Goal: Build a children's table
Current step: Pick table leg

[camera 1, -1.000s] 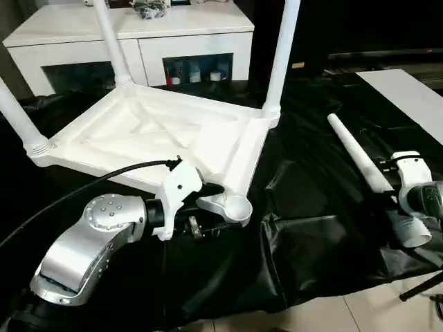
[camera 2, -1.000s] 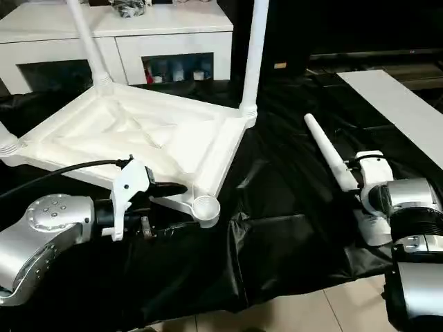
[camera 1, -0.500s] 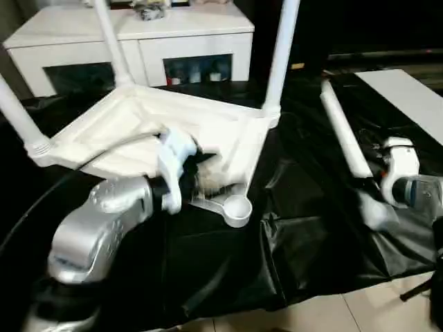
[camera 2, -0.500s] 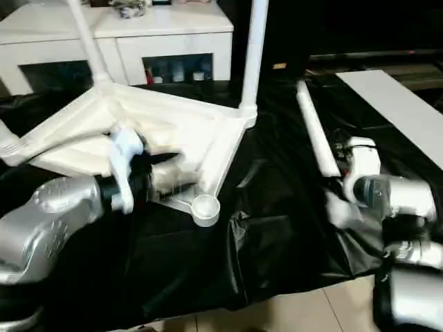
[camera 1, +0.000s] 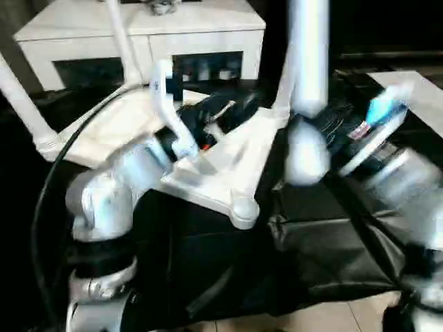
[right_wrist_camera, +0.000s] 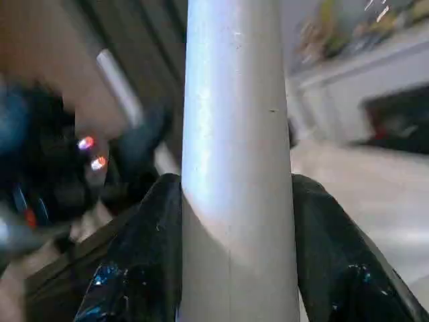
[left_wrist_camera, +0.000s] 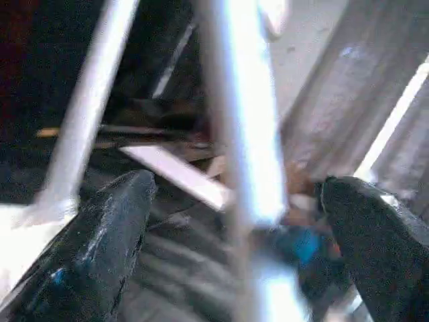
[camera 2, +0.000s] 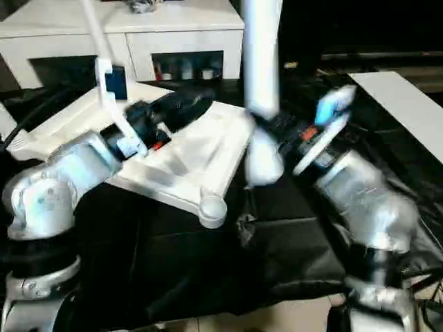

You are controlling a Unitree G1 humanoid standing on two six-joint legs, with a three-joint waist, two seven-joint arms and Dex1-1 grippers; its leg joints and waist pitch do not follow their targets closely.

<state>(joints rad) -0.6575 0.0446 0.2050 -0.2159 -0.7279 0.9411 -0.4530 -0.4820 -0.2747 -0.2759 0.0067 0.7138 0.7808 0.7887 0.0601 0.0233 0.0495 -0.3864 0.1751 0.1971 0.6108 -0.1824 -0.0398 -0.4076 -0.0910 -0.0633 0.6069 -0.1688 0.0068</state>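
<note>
1. While the tabletop [camera 1: 208,155] lies upside down on the black sheet [camera 1: 318,242], its ribbed underside faces up and its near corner socket [camera 1: 243,211] points toward 6 o'clock in the head views.
2. Three legs stand in the other sockets: one at 9 o'clock [camera 1: 21,104], one at 11 o'clock [camera 1: 124,38], and one at 12 o'clock behind the raised leg; that last one is mostly hidden.
3. The right gripper [right_wrist_camera: 231,268] is clamped on the fourth leg [right_wrist_camera: 234,134]; in its wrist view both black fingers [right_wrist_camera: 144,255] press the shaft from either side.
4. That leg is held upright above the sheet, at about 1 o'clock from the empty socket, its lower end [camera 1: 304,155] clear of the tabletop.
5. The left gripper [left_wrist_camera: 228,235] has its fingers spread wide apart, holding nothing; in its wrist view the held leg passes between them without touching either finger [left_wrist_camera: 100,241].
6. The left arm [camera 1: 118,187] reaches over the tabletop's near edge, the gripper above the underside.
7. A white cabinet [camera 1: 145,28] stands at 12 o'clock behind the table.
8. The floor [camera 1: 311,318] shows pale at 6 o'clock below the sheet.
</note>
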